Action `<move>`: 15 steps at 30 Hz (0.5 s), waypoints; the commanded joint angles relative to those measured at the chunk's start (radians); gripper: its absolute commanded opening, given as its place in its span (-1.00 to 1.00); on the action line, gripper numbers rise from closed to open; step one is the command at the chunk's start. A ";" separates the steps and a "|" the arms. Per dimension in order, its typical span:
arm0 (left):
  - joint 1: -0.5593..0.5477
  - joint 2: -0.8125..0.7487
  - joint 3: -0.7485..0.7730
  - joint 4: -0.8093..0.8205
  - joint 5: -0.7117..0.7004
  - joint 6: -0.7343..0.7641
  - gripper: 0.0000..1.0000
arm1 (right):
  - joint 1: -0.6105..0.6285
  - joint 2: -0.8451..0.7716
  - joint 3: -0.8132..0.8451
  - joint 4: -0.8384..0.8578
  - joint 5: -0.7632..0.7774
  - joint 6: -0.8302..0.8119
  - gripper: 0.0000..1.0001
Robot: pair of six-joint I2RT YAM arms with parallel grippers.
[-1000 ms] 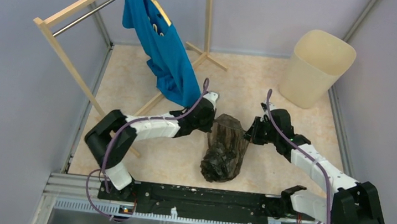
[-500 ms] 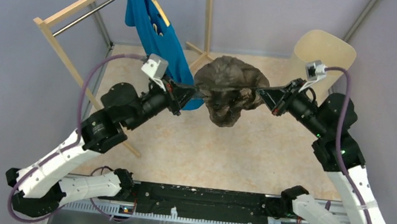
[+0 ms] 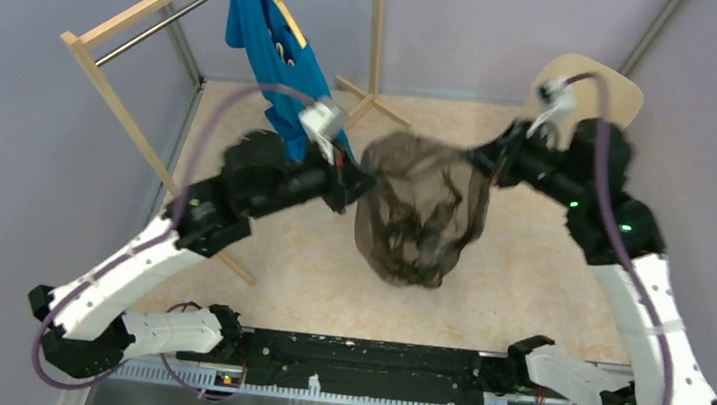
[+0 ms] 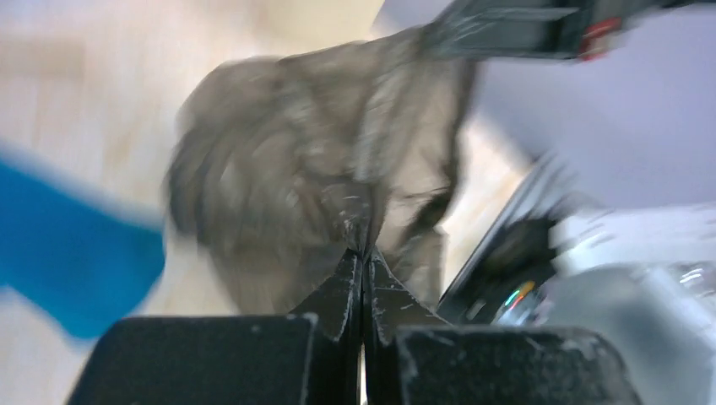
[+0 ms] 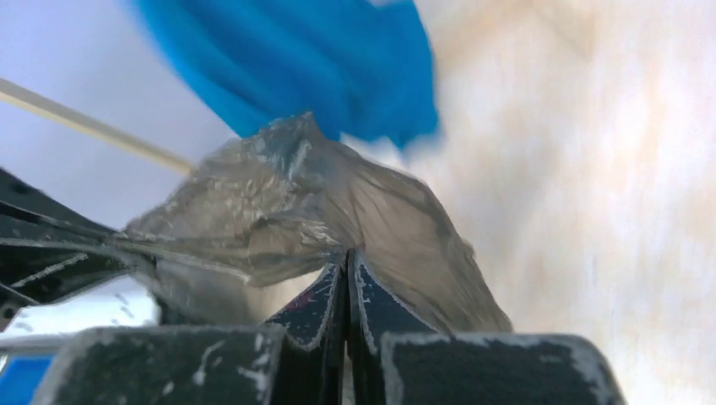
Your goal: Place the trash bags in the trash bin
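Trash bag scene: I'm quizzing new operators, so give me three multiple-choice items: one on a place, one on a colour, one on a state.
1. Table, bin or air: where is the trash bag?
A. on the table
B. in the bin
C. in the air

2. What colour is the hanging shirt?
A. red
B. blue
C. white

3. How is the left tool?
A. wide open
B. shut on the trash bag
C. shut on nothing

Answers:
C, it hangs between the left tool and the right tool.
B, the cloth is plainly blue.
B, its fingers pinch the film in the left wrist view.
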 commanded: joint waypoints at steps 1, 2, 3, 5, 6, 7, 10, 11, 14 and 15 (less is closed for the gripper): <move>0.001 -0.079 0.315 0.268 0.221 0.066 -1.00 | -0.007 -0.031 0.455 0.028 -0.073 -0.062 -1.00; 0.000 -0.102 0.305 0.315 0.218 0.060 -1.00 | -0.008 -0.058 0.464 0.080 -0.103 -0.048 -1.00; 0.000 -0.124 0.266 0.342 0.190 0.056 -1.00 | -0.007 -0.093 0.430 0.148 -0.124 -0.032 -1.00; 0.001 -0.160 0.154 0.349 0.074 0.039 -1.00 | -0.007 -0.171 0.236 0.265 -0.134 -0.002 -1.00; 0.001 -0.169 0.087 0.330 0.005 0.019 -1.00 | -0.007 -0.217 0.122 0.307 -0.125 0.006 -1.00; 0.001 -0.170 0.013 0.299 -0.055 -0.005 -1.00 | -0.007 -0.248 -0.005 0.324 -0.108 0.017 -1.00; 0.001 -0.154 -0.229 0.235 -0.122 -0.074 -1.00 | -0.007 -0.285 -0.409 0.353 -0.061 0.045 -1.00; 0.001 -0.152 -0.303 0.235 -0.119 -0.095 -1.00 | -0.007 -0.284 -0.499 0.359 -0.060 0.055 -1.00; 0.005 -0.158 -0.397 0.268 -0.071 -0.129 -1.00 | -0.007 -0.297 -0.565 0.409 -0.092 0.104 -1.00; 0.007 -0.157 -0.367 0.284 -0.051 -0.113 -1.00 | -0.007 -0.290 -0.489 0.409 -0.094 0.090 -1.00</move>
